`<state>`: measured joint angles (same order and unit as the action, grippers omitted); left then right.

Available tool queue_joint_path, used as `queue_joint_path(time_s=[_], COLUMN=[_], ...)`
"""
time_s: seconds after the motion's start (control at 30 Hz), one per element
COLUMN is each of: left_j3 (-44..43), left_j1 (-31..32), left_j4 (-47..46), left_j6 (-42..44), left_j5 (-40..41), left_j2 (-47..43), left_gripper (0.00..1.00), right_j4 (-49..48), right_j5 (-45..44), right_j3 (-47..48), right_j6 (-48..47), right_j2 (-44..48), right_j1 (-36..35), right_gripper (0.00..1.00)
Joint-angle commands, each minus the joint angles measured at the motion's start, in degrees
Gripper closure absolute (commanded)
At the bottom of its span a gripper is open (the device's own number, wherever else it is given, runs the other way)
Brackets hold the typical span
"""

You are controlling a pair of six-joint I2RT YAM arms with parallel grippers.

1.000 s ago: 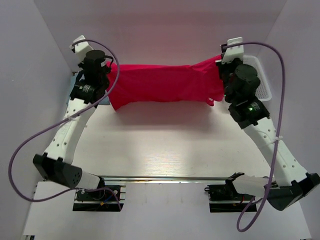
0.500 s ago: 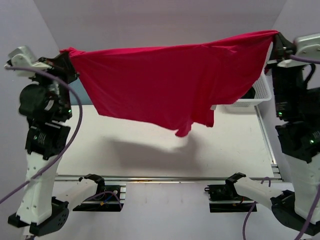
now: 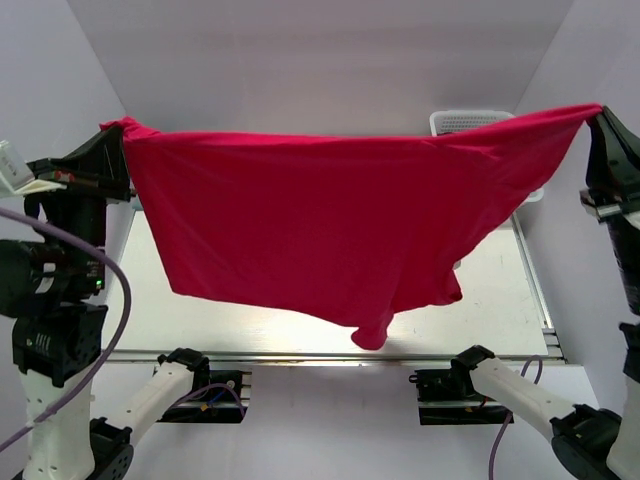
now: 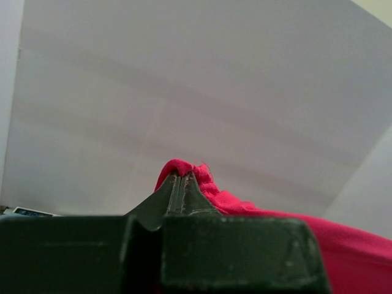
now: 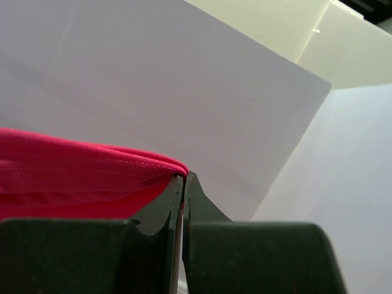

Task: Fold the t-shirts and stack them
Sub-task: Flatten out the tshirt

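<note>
The crimson red t-shirt (image 3: 330, 230) hangs spread wide in the air above the table, stretched between both arms. My left gripper (image 3: 118, 130) is shut on its left top corner, also seen in the left wrist view (image 4: 182, 176), where red cloth (image 4: 257, 211) bunches over the fingertips. My right gripper (image 3: 595, 112) is shut on its right top corner, seen in the right wrist view (image 5: 184, 177) with the hemmed edge (image 5: 92, 162) running left. The shirt's lower edge dangles just above the table's near rail. The pale blue-grey t-shirt is hidden or out of view.
A white lattice basket (image 3: 470, 122) stands at the back right, mostly behind the shirt. The white table (image 3: 490, 290) shows under the hanging cloth. Both arms stand raised at the left and right walls.
Both arms lifted the red shirt higher into the air and drew it out toward the side walls. The shirt has spread out wider and hangs lower in the view.
</note>
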<state>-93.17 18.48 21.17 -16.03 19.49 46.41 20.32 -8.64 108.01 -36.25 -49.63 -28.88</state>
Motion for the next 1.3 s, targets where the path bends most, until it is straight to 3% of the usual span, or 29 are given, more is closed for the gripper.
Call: queue_joint_path(time_s=[0.0, 0.33, 0.57, 0.87, 1.03, 1.27], left_j3=[-1.14, 1.06, 3.96, 12.12, 18.97, 27.94], left_j1=[-0.55, -0.55, -0.55, -0.55, -0.55, -0.55], left_j4=[1.42, 4.14, 4.14, 0.1, -2.0, -6.48], left_j6=[0.57, -1.19, -2.42, -3.66, -5.59, -9.45], left_j5=[-4.7, -8.58, -9.73, -7.36, -1.83, 6.96], left_j2=[-1.94, -7.12, -8.36, -3.18, 1.13, 8.42], left_gripper=[1.0, 1.0, 1.0, 1.0, 1.0, 1.0], right_j4=[0.51, 3.94, 1.75, -10.55, -22.91, -29.98], right_j5=[4.23, 11.18, 9.79, 4.17, -2.68, -8.05], right_j3=[1.16, 0.01, -4.28, -21.32, -31.97, -40.67], right_j6=[-1.72, -0.31, -0.05, -0.93, -1.28, -0.4], right_j2=[3.56, 8.05, 7.44, 5.77, 2.61, -6.52], right_j1=[0.23, 0.32, 0.32, 0.14, 0.32, 0.49], right_gripper=[1.0, 1.0, 1.0, 1.0, 1.0, 1.0])
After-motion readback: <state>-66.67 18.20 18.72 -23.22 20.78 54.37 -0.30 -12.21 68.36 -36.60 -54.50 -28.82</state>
